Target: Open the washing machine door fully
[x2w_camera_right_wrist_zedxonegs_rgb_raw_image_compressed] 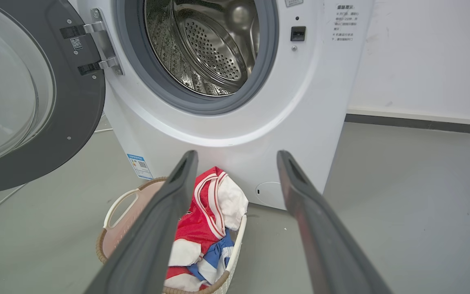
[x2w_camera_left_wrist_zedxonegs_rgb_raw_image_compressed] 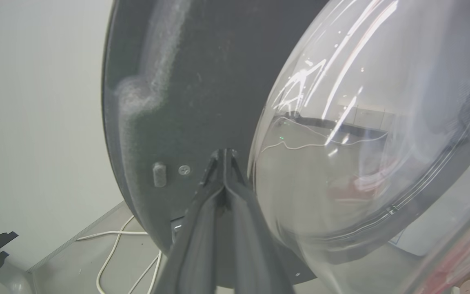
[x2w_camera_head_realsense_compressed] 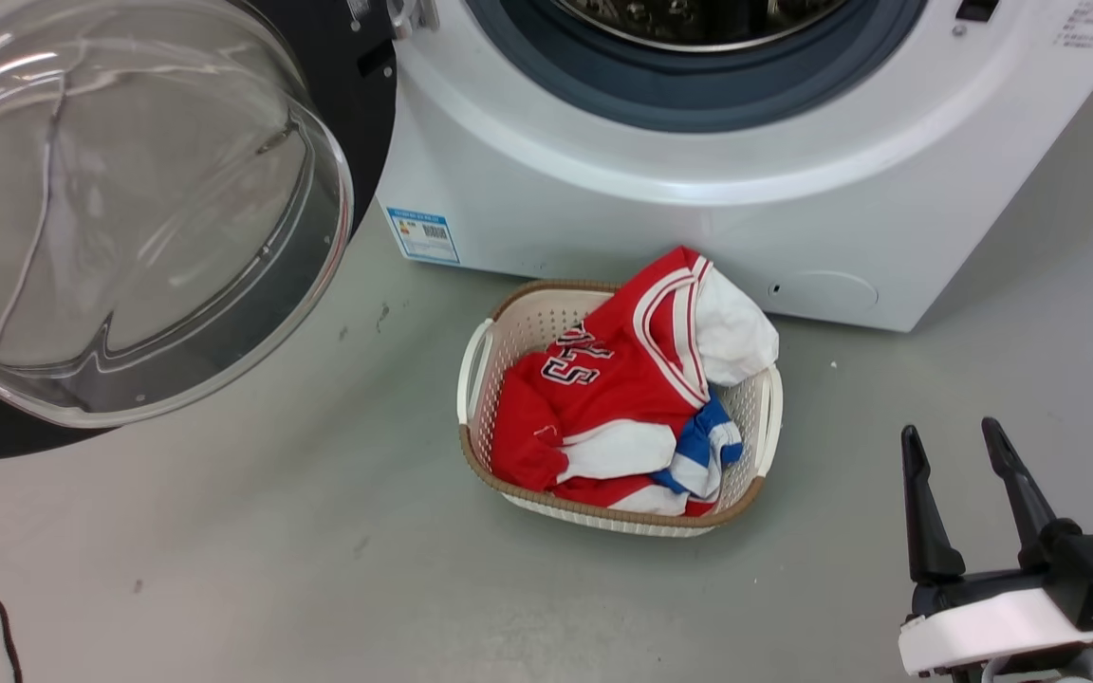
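The washing machine door (x2w_camera_head_realsense_compressed: 361, 114) stands swung out to the left of the washing machine (x2w_camera_head_realsense_compressed: 660, 228), its clear glass bowl (x2w_camera_head_realsense_compressed: 129, 209) bulging toward me. In the right wrist view the door (x2w_camera_right_wrist_zedxonegs_rgb_raw_image_compressed: 76, 102) hangs on its hinge beside the bare steel drum (x2w_camera_right_wrist_zedxonegs_rgb_raw_image_compressed: 210, 45) of the machine (x2w_camera_right_wrist_zedxonegs_rgb_raw_image_compressed: 308, 106). My left gripper (x2w_camera_left_wrist_zedxonegs_rgb_raw_image_compressed: 223, 152) is shut, its tips pressed to the door's dark inner face (x2w_camera_left_wrist_zedxonegs_rgb_raw_image_compressed: 186, 94), right beside the glass bowl (x2w_camera_left_wrist_zedxonegs_rgb_raw_image_compressed: 361, 143). Low on the right, my right gripper (x2w_camera_head_realsense_compressed: 950, 429) hovers open over the floor, holding nothing, its fingers (x2w_camera_right_wrist_zedxonegs_rgb_raw_image_compressed: 165, 212) spread toward the machine.
A white woven basket (x2w_camera_head_realsense_compressed: 472, 370) with a red, white and blue jersey (x2w_camera_head_realsense_compressed: 594, 379) sits on the grey floor just before the machine. White cables (x2w_camera_left_wrist_zedxonegs_rgb_raw_image_compressed: 112, 249) lie on the floor behind the door. A white wall (x2w_camera_right_wrist_zedxonegs_rgb_raw_image_compressed: 422, 53) stands to the machine's right.
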### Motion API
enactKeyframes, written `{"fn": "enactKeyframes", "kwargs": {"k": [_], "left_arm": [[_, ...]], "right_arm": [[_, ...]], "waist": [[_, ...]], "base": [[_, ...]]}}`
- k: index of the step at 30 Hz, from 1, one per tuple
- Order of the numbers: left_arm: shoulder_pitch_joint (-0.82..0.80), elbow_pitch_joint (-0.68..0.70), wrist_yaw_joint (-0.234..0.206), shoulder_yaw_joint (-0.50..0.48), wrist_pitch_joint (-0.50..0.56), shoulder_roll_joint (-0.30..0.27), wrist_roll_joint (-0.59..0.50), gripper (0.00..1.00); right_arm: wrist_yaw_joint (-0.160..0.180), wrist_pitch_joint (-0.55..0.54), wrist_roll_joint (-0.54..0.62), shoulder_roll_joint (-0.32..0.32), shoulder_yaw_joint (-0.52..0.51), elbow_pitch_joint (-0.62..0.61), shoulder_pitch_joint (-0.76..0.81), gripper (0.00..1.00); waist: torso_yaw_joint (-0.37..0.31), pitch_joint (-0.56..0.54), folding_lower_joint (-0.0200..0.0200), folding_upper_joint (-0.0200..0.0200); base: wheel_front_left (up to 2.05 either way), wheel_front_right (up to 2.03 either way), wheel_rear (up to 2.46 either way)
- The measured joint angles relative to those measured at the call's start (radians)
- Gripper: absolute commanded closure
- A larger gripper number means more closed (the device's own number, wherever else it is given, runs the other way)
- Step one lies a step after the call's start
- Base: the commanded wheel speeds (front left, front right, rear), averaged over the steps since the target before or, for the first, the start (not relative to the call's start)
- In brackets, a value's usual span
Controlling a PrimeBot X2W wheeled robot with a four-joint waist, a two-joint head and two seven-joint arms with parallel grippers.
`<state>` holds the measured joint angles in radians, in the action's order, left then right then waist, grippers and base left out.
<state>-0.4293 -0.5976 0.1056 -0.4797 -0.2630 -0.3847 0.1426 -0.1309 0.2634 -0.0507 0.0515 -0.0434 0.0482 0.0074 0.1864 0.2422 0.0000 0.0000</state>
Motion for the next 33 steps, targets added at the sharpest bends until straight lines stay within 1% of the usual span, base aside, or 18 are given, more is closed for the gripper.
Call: {"fn": "enactKeyframes", "kwargs": {"k": [6, 11, 19, 22, 25, 28, 33], "left_arm": [[0.06, 0.129, 0.009, 0.003, 0.0, 0.058, -0.026, 1.0], [0.121, 0.258, 0.015, 0.033, 0.0, 0.106, -0.052, 1.0], [0.248, 0.446, 0.018, 0.129, 0.0, 0.195, -0.097, 1.0], [0.295, 0.5, 0.019, 0.183, 0.0, 0.235, -0.119, 1.0], [0.341, 0.534, 0.021, 0.247, 0.0, 0.271, -0.139, 1.0], [0.378, 0.553, 0.021, 0.302, 0.0, 0.294, -0.14, 1.0], [0.435, 0.571, 0.018, 0.373, 0.0, 0.315, -0.128, 1.0]], "right_arm": [[0.0, 0.0, -0.016, 0.0, 0.002, 0.004, 0.029, 0.0], [0.0, 0.0, -0.023, 0.0, 0.004, -0.002, 0.044, 0.0], [0.0, 0.0, -0.038, 0.0, 0.005, -0.032, 0.075, 0.0], [0.0, 0.0, -0.04, 0.0, 0.007, -0.044, 0.086, 0.0], [0.0, 0.0, -0.043, 0.0, 0.008, -0.051, 0.1, 0.0], [0.0, 0.0, -0.043, 0.0, 0.006, -0.06, 0.104, 0.0], [0.0, 0.0, -0.049, 0.0, -0.006, -0.068, 0.12, 0.0]], "waist": [[0.009, -0.07, 0.0, 0.0], [0.013, -0.126, 0.0, 0.0], [-0.005, -0.191, -0.0001, 0.0], [-0.019, -0.21, -0.0002, 0.0], [-0.035, -0.226, -0.0001, 0.0], [-0.053, -0.239, -0.0001, 0.0], [-0.083, -0.254, -0.0001, 0.0]], "base": [[0.0, 0.0, 0.0], [0.0, 0.0, 0.0], [0.0, 0.0, 0.0], [0.0, 0.0, 0.0], [0.0, 0.0, 0.0], [0.0, 0.0, 0.0], [0.0, 0.0, 0.0]]}}
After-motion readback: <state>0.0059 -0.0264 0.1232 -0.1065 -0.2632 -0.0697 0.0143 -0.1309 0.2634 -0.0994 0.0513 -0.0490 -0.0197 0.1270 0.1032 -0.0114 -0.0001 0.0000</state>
